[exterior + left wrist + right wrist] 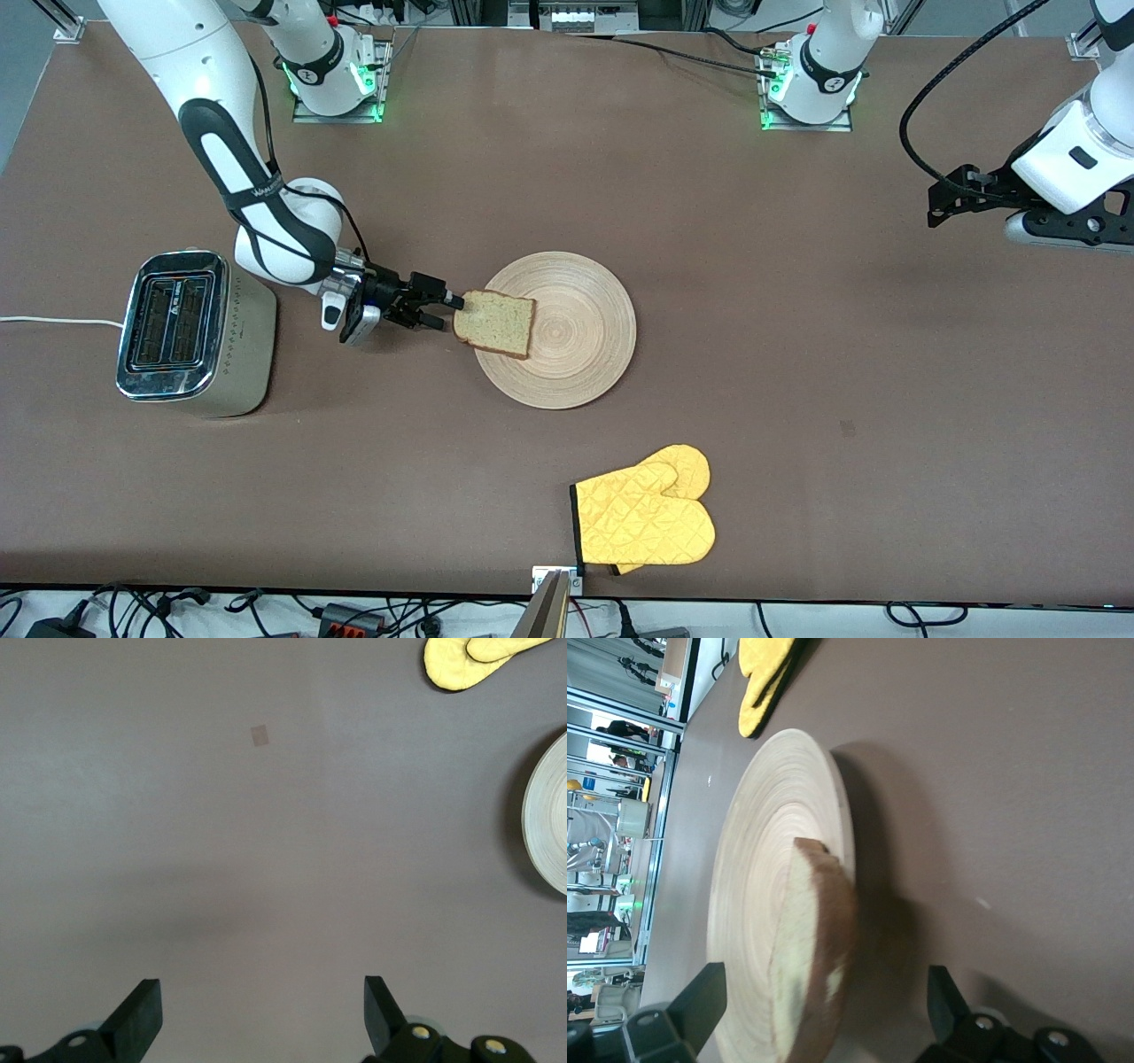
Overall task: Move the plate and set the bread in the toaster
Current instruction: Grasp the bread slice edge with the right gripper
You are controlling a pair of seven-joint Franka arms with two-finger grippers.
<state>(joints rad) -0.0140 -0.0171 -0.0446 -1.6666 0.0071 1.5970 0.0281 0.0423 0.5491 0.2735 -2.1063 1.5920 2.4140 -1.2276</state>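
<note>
The bread [496, 323] lies on the edge of the round wooden plate [580, 332] at the side toward the toaster [190, 332], overhanging the rim a little. My right gripper [446, 312] is low at that edge, open, with one finger on each side of the bread's crust. In the right wrist view the bread [815, 966] sits between the spread fingers [704, 997] of my right gripper [824, 994], on the plate [762, 859]. My left gripper [941, 204] waits in the air at the left arm's end of the table, open and empty [263, 1005].
A pair of yellow oven mitts [647, 518] lies near the table's front edge, nearer the front camera than the plate. The toaster's white cord [53, 321] runs off the right arm's end. The left wrist view shows the plate's rim [549, 815] and the mitts [478, 656].
</note>
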